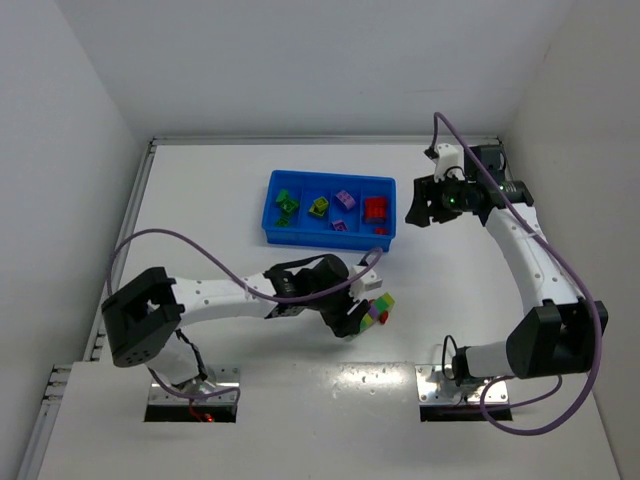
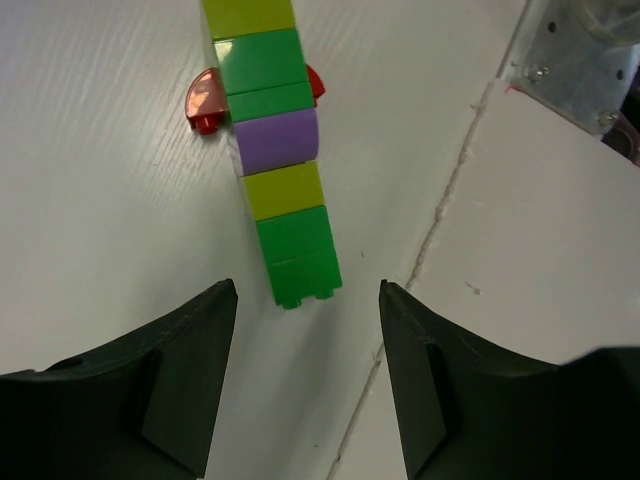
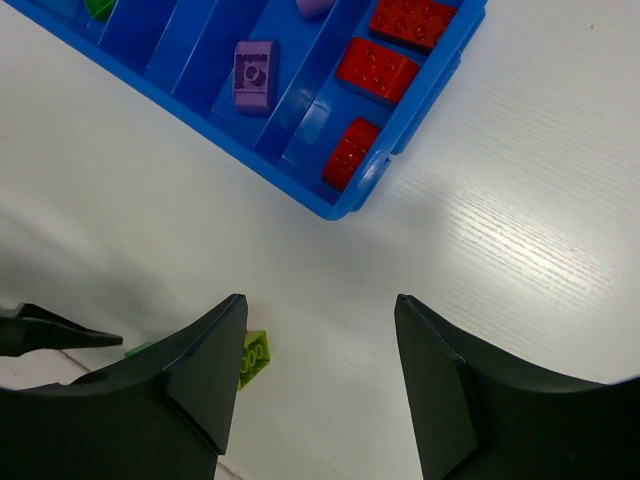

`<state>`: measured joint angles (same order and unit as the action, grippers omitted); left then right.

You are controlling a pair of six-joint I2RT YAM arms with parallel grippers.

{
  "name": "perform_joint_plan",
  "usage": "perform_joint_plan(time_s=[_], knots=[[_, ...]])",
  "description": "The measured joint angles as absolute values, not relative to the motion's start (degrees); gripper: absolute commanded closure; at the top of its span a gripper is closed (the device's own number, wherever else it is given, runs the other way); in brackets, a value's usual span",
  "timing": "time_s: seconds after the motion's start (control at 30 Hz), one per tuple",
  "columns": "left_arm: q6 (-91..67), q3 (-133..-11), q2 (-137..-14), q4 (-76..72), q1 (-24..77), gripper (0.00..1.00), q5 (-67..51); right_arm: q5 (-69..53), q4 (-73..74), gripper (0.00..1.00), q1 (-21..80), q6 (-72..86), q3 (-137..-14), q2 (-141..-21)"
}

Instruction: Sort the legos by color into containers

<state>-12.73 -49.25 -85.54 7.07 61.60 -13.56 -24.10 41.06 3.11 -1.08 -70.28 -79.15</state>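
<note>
Left gripper: on the near side of the blue tray, low over the table; jaws spread, pinching nothing.
Mixed stack: lies flat just in front of that gripper, near the tray but outside it. Green, yellow-green and purple legos are joined, with a red piece across them. Its green end sits at the mouth of the jaws, touching neither.
Tray contents: green, yellow-green, purple and red bricks, each colour in its own compartment.
Right gripper: hovers just off the tray's right end, jaws spread, empty.
Progress: mostly done, by my reckoning; the stack needs separating and sorting.
</note>
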Motion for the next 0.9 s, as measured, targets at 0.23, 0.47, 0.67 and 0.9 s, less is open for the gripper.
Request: perform_joint_plan(time_s=[0.23,0.47,0.67,0.9], knots=[[-14.85,-50.54,-90.91,7.07,63.48,0.41,-11.40,-23.83,41.08,0.38,2.92,-2.20,-70.19,-79.15],[-16.21,-51.37,-92.55,6.63,64.47,0.43,-10.70,-23.55,41.06,0.38,2.15,-3.07,-69.84,-79.13],[-17.08,-53.04,-96.40,6.35,65.23,0.47,-10.15,-23.57,41.06,0.38,0.97,-3.55,-69.21,-79.11],[-17.30,-53.58,-97.51,6.07,65.45,0.72,-8.80,-23.66,41.06,0.38,-0.62,-4.36,-68.69,-79.11]])
